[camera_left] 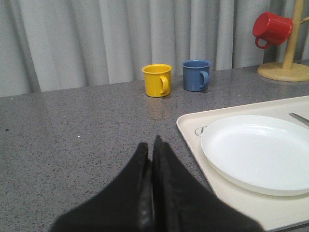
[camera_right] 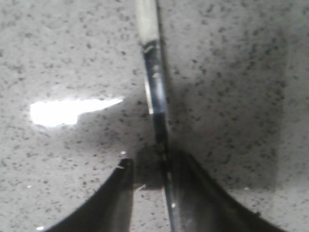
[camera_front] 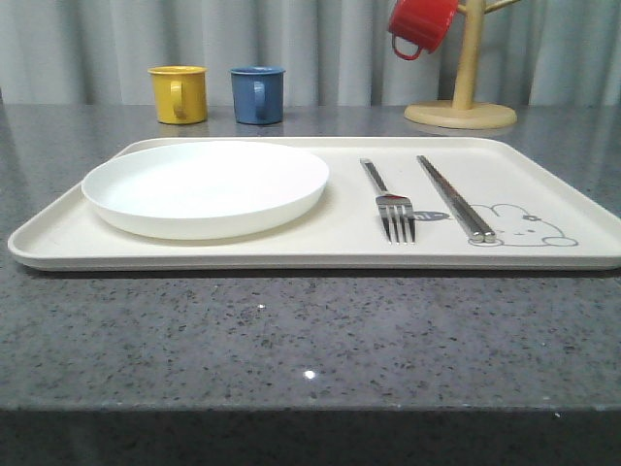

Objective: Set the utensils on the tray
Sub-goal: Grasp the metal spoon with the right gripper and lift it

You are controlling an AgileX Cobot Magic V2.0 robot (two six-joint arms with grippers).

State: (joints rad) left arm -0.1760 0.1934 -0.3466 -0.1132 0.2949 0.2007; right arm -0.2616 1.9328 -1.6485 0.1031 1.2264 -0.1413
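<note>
- The tray (camera_front: pixel 572 254) lies flat on the grey speckled counter (camera_front: pixel 291 330), taking up most of the front view from side to side.
- A round white plate (camera_front: pixel 206 186) sits on the tray's 9 o'clock half, well apart from the metal pieces.
- The fork (camera_front: pixel 388 201) lies on the tray just beyond the plate's 3 o'clock edge, tines toward the camera, handle pointing to 12 o'clock.
- The chopsticks (camera_front: pixel 454 197), 2 pressed side by side, lie near the fork at its 3 o'clock side, apart from it, their near ends touching the grey rabbit drawing (camera_front: pixel 524 225).
- Behind the tray at 11 o'clock stand a yellow mug (camera_front: pixel 179 93) and a blue mug (camera_front: pixel 257 93), near each other and off the tray.
- At 1 o'clock a wooden mug stand (camera_front: pixel 462 107) rests on the counter with a red mug (camera_front: pixel 419 23) hanging from a peg.
- The left pincer (camera_left: pixel 152 159) hangs over bare counter just beside the tray's edge, its 2 dark fingers (camera_left: pixel 169 188) pressed together with nothing between them.
- The right pincer (camera_right: pixel 153 176) is low over the counter, its fingers (camera_right: pixel 203 193) parted on either side of a slim shiny metal handle (camera_right: pixel 155 96); I cannot tell whether they grip it.
- A bright glare spot (camera_right: pixel 67 110) lies on the counter beside that handle.
</note>
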